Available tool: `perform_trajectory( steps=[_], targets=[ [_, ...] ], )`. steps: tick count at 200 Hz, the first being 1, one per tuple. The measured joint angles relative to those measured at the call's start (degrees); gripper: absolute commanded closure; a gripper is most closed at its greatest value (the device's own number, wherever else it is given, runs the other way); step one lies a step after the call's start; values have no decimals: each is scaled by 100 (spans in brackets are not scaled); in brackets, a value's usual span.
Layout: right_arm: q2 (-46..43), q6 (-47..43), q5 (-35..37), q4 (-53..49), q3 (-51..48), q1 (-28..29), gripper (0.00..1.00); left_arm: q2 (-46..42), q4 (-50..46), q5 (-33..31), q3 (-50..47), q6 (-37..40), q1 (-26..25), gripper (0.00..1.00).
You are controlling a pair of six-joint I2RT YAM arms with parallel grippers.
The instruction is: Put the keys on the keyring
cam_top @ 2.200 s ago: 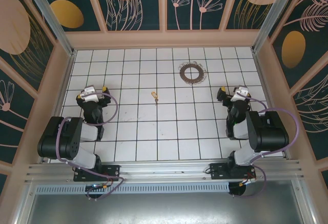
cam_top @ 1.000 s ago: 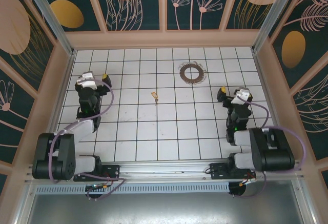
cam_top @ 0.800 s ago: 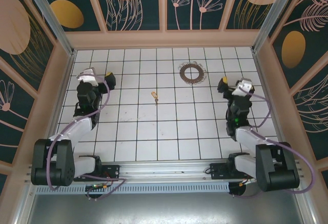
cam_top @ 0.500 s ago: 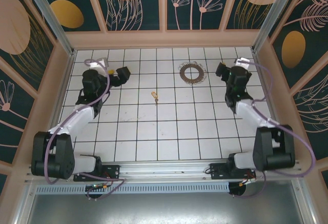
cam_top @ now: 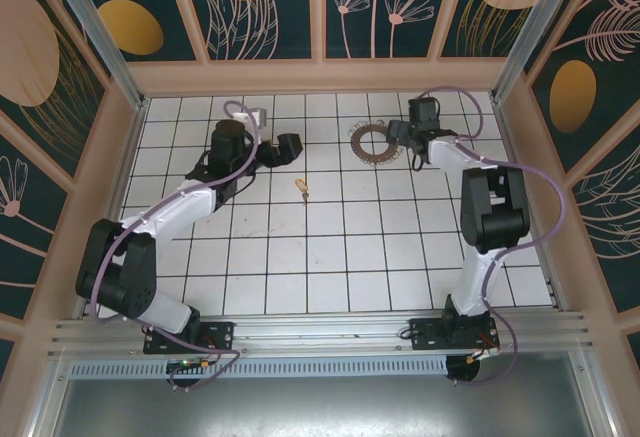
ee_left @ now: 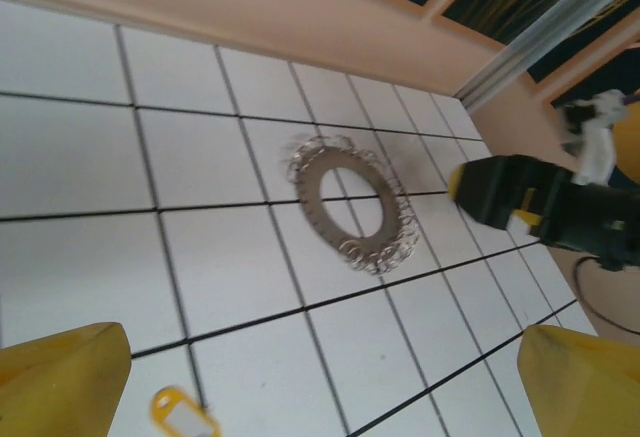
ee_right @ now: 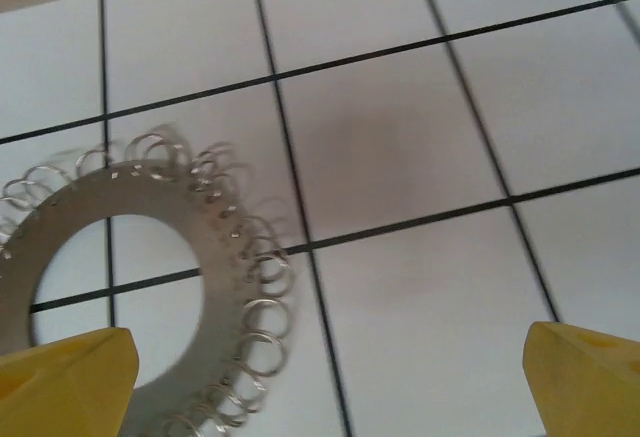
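White tiled table (cam_top: 330, 257) lies bare across its whole near half, well away from the keyring (cam_top: 374, 143), which sits near the far wooden rim (cam_top: 320, 77). Both arms have swung up from the near edge. The right gripper (cam_top: 403, 144) now hangs just right of the keyring, jaws spread wide and empty. The left gripper (cam_top: 290, 148), equally spread and empty, hangs well left of the keyring. The key (cam_top: 303, 188) lies unmoved, left of and nearer than the keyring.

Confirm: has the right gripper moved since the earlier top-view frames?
Yes. The right gripper has swung toward the far wall and leftward, ending just right of the keyring, which lies where it was.
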Motion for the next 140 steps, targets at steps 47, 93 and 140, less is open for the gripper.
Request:
perform_trajectory(
  steps=[47,93,140],
  targets=[
    [662,-260,149,-658,852,487,14,623,-153,-492,431,-33,-704,1],
    [1073,-490,140,-1104,1193,717,31,756,-256,-649,431,-101,-817,1],
    [1333,-586,66,-1346,1399,911,45,756,-343,-761,431,-98,-813,2]
  ],
)
